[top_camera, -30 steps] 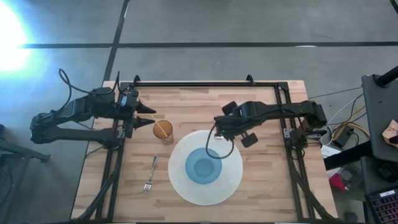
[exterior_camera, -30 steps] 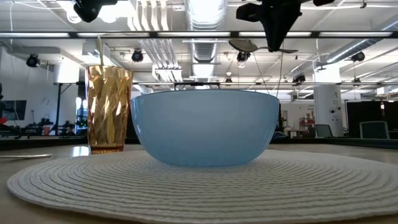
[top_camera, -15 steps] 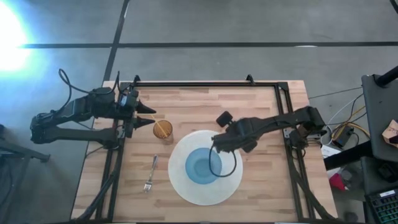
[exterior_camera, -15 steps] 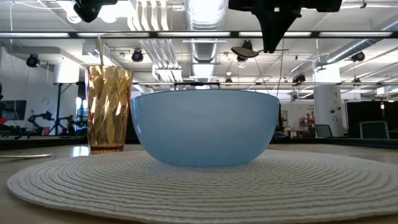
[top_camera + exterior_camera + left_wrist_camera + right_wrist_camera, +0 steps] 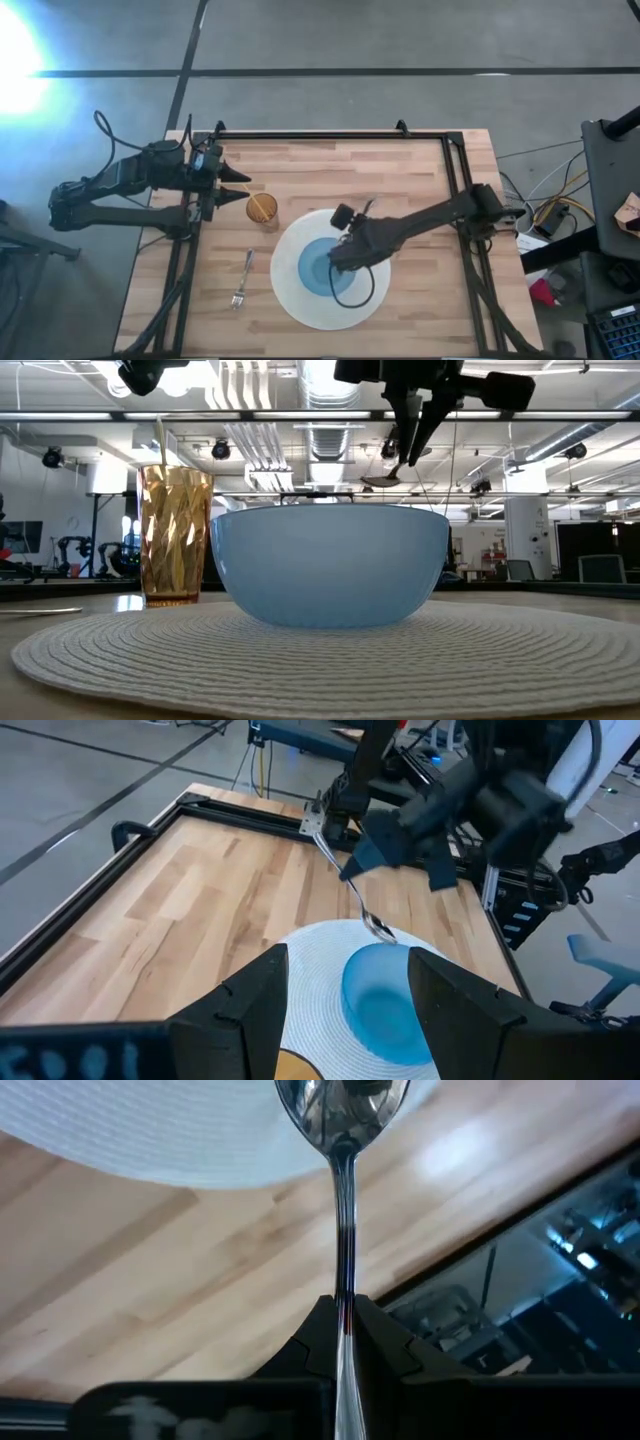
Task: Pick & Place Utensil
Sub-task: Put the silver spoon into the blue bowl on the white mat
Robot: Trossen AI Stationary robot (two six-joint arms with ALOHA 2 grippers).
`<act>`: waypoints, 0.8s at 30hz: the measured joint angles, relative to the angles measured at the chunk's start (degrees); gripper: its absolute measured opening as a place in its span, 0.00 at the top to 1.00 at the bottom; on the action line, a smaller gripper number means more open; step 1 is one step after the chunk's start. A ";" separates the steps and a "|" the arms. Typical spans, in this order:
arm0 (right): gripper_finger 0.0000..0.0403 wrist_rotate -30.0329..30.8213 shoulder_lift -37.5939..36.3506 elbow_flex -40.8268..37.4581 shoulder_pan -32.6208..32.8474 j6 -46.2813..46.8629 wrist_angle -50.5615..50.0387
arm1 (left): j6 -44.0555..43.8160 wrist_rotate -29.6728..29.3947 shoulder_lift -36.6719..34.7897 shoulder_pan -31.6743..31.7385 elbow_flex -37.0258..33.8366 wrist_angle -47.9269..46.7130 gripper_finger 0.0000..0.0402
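My right gripper (image 5: 347,238) hangs over the blue bowl (image 5: 322,267) and is shut on a silver spoon (image 5: 365,905). The spoon's bowl end (image 5: 383,479) hovers just above the blue bowl's rim (image 5: 330,510). The blue bowl sits on a white round placemat (image 5: 300,305). My left gripper (image 5: 240,183) waits open at the table's left, beside an amber cup (image 5: 262,208). A fork (image 5: 242,278) lies flat on the wood, left of the placemat. My right gripper pinches the spoon's handle (image 5: 344,1285) between its two fingers, around mid-length; the handle's free end (image 5: 320,838) sticks out behind them. The fingers slant down from the table's right, across the spoon. The spoon hangs tilted, bowl end lowest, clear of everything.
A black frame (image 5: 330,135) runs along the table's far, left and right sides. The amber cup (image 5: 175,535) holds a thin yellow stick (image 5: 258,203) and stands left of the placemat (image 5: 320,650). Bare wood lies on the far side of the placemat.
My right gripper has gone toward the table's near left and down, to a place over the blue bowl, rolling its wrist on the way. The spoon went with it and now hangs steeper, its bowl end lower, just above the blue bowl's rim.
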 joint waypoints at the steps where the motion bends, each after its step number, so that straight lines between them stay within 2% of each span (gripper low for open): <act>1: 0.97 0.00 0.78 0.45 0.25 -0.28 -0.06 | -0.18 0.00 0.00 -0.01 0.00 -0.01 0.50; 14: 0.97 1.36 11.15 12.84 1.89 -4.80 -0.81 | -0.81 0.00 -0.04 -0.01 0.00 -0.12 0.50; 24: 0.97 1.11 18.63 19.22 2.11 -0.77 -5.45 | -2.20 0.00 -0.04 -0.01 0.00 -0.28 0.50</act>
